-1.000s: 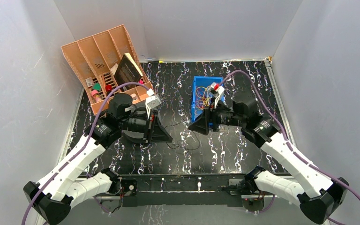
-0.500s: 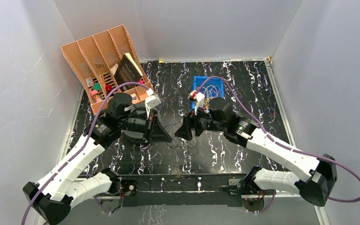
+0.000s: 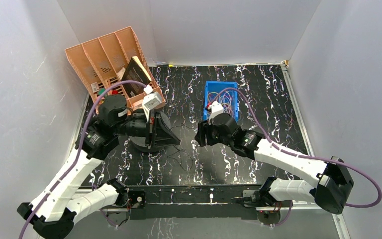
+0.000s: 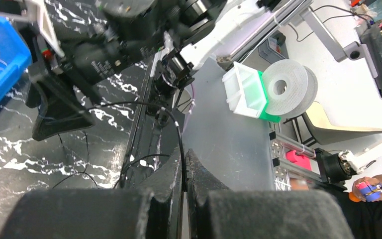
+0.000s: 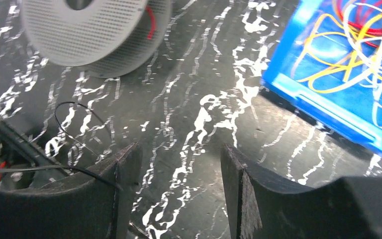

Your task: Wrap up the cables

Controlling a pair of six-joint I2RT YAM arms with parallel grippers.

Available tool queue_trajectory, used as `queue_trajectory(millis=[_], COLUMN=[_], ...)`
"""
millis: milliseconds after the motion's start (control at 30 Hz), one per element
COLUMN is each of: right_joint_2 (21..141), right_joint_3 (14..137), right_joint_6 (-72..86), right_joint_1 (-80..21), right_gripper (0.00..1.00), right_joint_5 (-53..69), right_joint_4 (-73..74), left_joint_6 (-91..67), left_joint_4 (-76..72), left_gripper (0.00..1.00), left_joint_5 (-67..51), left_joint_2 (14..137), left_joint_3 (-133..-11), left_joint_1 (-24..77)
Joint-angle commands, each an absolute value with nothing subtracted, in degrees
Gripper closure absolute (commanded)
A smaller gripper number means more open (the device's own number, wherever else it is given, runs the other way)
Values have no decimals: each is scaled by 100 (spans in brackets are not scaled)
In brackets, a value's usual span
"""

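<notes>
A thin black cable (image 4: pixel 179 134) runs up out of my left gripper (image 4: pixel 185 154), which is shut on it, and loops down onto the black marbled table. In the top view the left gripper (image 3: pixel 176 140) is at table centre, with loose black cable (image 3: pixel 184 155) lying just in front of it. My right gripper (image 3: pixel 199 137) faces it from the right, a short gap away. In the right wrist view the right gripper (image 5: pixel 179 157) is open and empty, and a loop of the black cable (image 5: pixel 74 107) lies beside its left finger. Yellow, red and white cables (image 5: pixel 358 45) lie tangled in a blue bin (image 5: pixel 323 112).
The blue bin (image 3: pixel 207 102) stands behind the right gripper. An orange divided organiser (image 3: pixel 87 57) with a dark book and small items stands at the back left. A grey perforated reel (image 5: pixel 94 30) lies on the table near the left arm. White walls enclose the table.
My right arm has come down in front of the blue bin. My left arm has shifted a little back and left, still shut on the black cable.
</notes>
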State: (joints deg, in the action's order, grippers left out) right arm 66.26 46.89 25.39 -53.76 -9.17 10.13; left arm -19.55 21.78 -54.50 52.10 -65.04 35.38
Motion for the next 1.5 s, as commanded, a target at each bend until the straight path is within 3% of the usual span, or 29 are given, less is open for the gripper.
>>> queue_trajectory(millis=[0, 367, 900, 1233, 1467], right_joint_2=[6518, 6403, 5872, 5923, 5915], right_joint_3=[4557, 4272, 3477, 3396, 3340], right_joint_6=[2755, 3061, 4173, 4843, 5192], right_joint_1=[-5405, -5405, -5388, -5159, -4879], right_gripper=[34, 34, 34, 22, 7], right_joint_5=[-2003, -3492, -4164, -4122, -3877], right_joint_4=[1011, 1827, 2660, 2836, 2706], left_joint_6=[-2096, -1625, -1399, -1019, -1072], left_joint_4=[2298, 3295, 3724, 4556, 4622], left_gripper=[100, 100, 100, 100, 100], left_joint_5=[-5511, -4704, -3816, -2760, -2548], left_joint_2=[4965, 4884, 4962, 5140, 5113], left_joint_3=[-6992, -8302, -9547, -10734, -10901], left_joint_1=[3533, 3534, 3533, 3533, 3538])
